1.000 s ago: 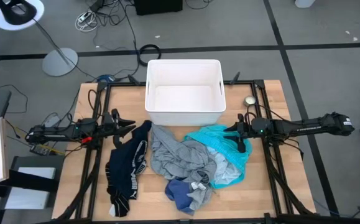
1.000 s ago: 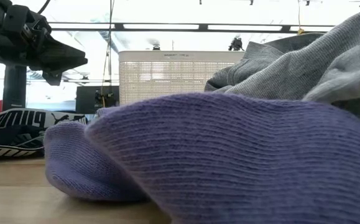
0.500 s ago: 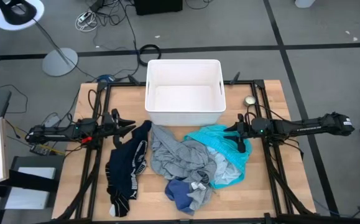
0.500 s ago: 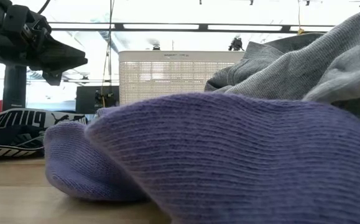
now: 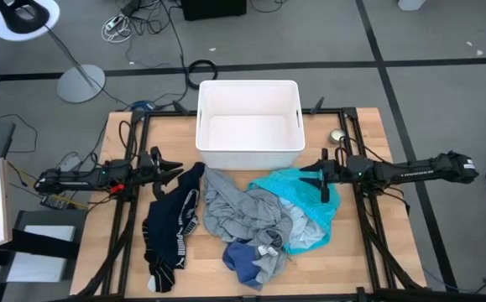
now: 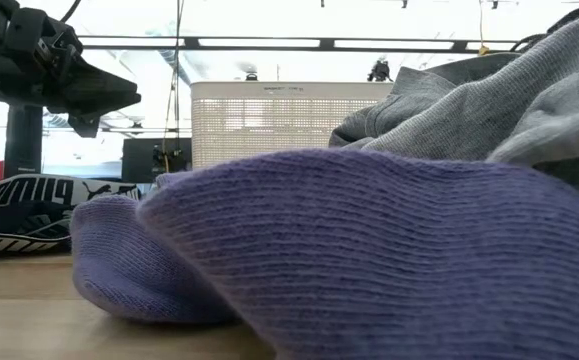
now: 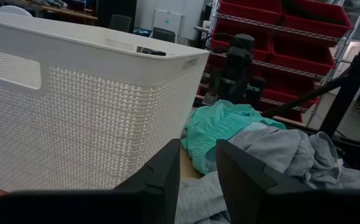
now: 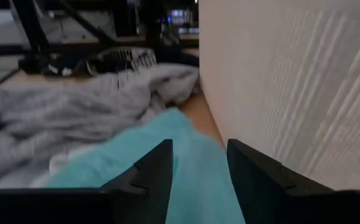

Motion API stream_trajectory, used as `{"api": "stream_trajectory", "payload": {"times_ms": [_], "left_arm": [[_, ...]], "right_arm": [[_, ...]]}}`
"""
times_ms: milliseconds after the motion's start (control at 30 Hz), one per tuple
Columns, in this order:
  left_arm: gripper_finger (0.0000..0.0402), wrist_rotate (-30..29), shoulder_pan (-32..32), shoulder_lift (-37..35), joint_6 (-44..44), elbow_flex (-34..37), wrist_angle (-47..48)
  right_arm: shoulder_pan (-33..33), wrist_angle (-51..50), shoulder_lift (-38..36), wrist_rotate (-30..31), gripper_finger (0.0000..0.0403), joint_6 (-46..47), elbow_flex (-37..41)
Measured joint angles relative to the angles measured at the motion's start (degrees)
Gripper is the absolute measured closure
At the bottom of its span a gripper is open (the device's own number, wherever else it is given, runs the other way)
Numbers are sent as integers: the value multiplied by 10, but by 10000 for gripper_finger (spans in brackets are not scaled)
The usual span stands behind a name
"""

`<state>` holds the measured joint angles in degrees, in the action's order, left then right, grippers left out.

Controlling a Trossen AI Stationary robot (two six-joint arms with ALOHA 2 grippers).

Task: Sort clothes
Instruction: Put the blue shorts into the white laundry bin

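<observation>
The clothes lie in a heap on the wooden table, in front of the white bin [image 5: 248, 85]. There is a grey shirt [image 5: 243, 210], a turquoise piece [image 5: 297, 200], a black-navy piece with white lettering [image 5: 169, 231] and a blue sock [image 5: 241, 257] that fills the low view [image 6: 349, 250]. My left gripper [image 5: 175, 170] is open beside the bin's left near corner, above the black-navy piece's far end. My right gripper [image 5: 308, 174] is open just above the turquoise piece [image 8: 136, 180], next to the bin wall [image 8: 291, 81].
The bin stands at the table's far middle, and its wall [image 7: 74, 112] is close beside my left fingers. A small round metal thing [image 5: 337, 135] lies right of the bin. Bare wood shows at the table's near left and far right corners.
My right gripper has risen a little, over the turquoise piece. The clothes have kept still.
</observation>
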<state>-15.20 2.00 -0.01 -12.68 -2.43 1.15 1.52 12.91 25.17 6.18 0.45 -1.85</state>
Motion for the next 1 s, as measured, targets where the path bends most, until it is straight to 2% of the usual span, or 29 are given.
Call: {"api": "stream_trajectory", "payload": {"times_ms": [267, 367, 500, 733, 1000], "left_arm": [[294, 0, 0, 0, 0, 0, 0], [294, 0, 0, 0, 0, 0, 0], [294, 0, 0, 0, 0, 0, 0], [294, 0, 0, 0, 0, 0, 0], [294, 0, 0, 0, 0, 0, 0]], "right_arm": [[5, 59, 0, 2, 250, 82, 0], [9, 37, 0, 2, 250, 93, -17], [10, -70, 0, 3, 250, 63, -80], [7, -319, 31, 5, 250, 75, -228], [-38, -412, 99, 4, 250, 74, -363]]}}
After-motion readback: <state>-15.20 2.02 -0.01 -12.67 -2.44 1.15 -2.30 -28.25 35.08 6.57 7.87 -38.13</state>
